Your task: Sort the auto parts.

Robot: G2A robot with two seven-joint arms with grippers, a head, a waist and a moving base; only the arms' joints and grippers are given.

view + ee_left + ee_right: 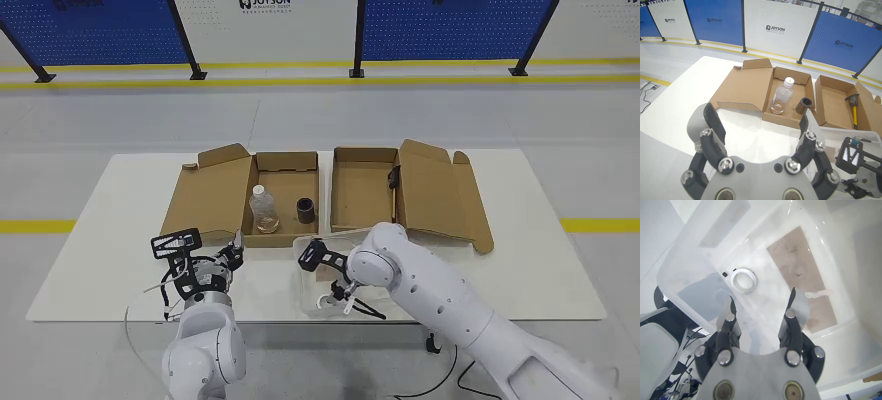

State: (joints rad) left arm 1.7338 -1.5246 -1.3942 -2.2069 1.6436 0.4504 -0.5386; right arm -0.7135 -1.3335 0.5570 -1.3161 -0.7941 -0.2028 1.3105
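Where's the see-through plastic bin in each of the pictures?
Top view: the bin sits in front of the cardboard boxes, partly hidden by the right arm.
Left wrist view: its rim runs just this side of the boxes.
Right wrist view: its wall rises around a silver ring.
Shared landmark: the right gripper, open inside the bin.

Left gripper is spread wide, wrist pointing forward and nearly level, arm tucked in close. Right gripper is also spread, pointing steeply down. The right arm stretches diagonally inward, ending beside the left one.
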